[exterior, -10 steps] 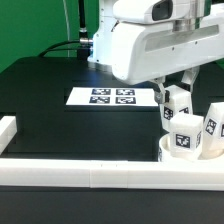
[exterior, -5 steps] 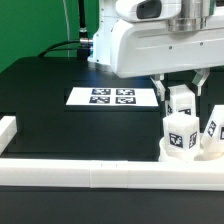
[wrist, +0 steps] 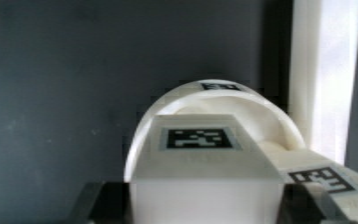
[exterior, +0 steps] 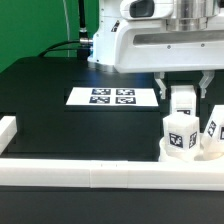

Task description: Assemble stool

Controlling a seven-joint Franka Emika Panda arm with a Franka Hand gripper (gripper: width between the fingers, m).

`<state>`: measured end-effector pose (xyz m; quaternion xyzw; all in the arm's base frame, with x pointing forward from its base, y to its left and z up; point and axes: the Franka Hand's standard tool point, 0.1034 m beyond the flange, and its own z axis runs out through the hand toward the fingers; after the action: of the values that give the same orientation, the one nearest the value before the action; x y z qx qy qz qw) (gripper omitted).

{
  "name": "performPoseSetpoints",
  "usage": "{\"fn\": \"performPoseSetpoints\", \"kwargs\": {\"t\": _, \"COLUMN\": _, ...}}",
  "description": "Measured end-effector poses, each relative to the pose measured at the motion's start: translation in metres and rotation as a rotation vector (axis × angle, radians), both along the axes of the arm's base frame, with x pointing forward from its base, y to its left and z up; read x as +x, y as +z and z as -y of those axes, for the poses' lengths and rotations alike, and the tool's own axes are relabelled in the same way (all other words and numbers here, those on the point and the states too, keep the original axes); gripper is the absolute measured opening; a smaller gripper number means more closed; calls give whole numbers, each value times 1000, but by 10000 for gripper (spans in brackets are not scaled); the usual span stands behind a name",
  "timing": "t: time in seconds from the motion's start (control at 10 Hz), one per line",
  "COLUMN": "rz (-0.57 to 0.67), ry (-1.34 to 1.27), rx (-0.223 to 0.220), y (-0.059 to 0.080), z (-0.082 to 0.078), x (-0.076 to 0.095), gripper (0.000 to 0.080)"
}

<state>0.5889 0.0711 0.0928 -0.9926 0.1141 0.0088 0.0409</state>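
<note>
- The step in hand is judged to be the fitting of a leg block [exterior: 183, 100] into the round seat [exterior: 168, 152], which sits at the exterior view's right, against the white border rail [exterior: 100, 175].
- The leg block is held upright between the fingers of the gripper [exterior: 184, 96], closed on its sides, set in the seat.
- 2 other leg blocks [exterior: 180, 135] are seen standing in the seat.
- Next, opening of the gripper is called for, to let go of the leg block; the sockets are hidden.
- The marker board [exterior: 112, 97] lies apart, bare.

A robotics lab: a matte black desk [exterior: 40, 100] edged by long white plastic rails [exterior: 90, 172], a flat white tag-printed marker board [exterior: 112, 97] near its far edge, green backdrop behind.
</note>
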Motion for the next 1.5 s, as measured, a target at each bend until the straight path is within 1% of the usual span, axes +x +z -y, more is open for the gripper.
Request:
{"fn": "performPoseSetpoints", "kwargs": {"t": 0.2, "rz": -11, "ry": -117, "rx": 5, "y": 0, "z": -3, "x": 0, "gripper": 343}}
{"fn": "performPoseSetpoints", "kwargs": {"t": 0.5, "rz": -31, "ry": -313, "rx": 24, "y": 0, "z": -6, "x": -1, "gripper": 343}}
{"fn": "performPoseSetpoints", "kwargs": {"t": 0.7, "rz": -39, "ry": -378, "rx": 33, "y": 0, "z": -5, "x": 0, "gripper": 343}}
{"fn": "performPoseSetpoints", "kwargs": {"t": 0.8, "rz": -50, "ry": -465, "rx": 42, "y": 0, "z": -7, "x": -1, "gripper": 343}}
{"fn": "performPoseSetpoints", "kwargs": {"t": 1.1, "rz": -54, "ry": -489, "rx": 43, "y": 0, "z": -7, "x": -1, "gripper": 353}}
{"fn": "performPoseSetpoints", "kwargs": {"t": 1.2, "rz": -54, "ry": -489, "rx": 43, "y": 0, "z": -7, "x": -1, "gripper": 542}}
{"fn": "performPoseSetpoints", "kwargs": {"t": 1.3, "rz": -54, "ry": -488, "rx": 43, "y": 0, "z": -8, "x": -1, "gripper": 542}}
{"fn": "performPoseSetpoints", "kwargs": {"t": 1.4, "rz": -53, "ry": -487, "rx": 43, "y": 0, "z": -8, "x": -1, "gripper": 628}}
{"fn": "performPoseSetpoints", "kwargs": {"t": 1.5, "rz": -53, "ry": -486, "rx": 43, "y": 0, "z": -8, "x": -1, "gripper": 645}}
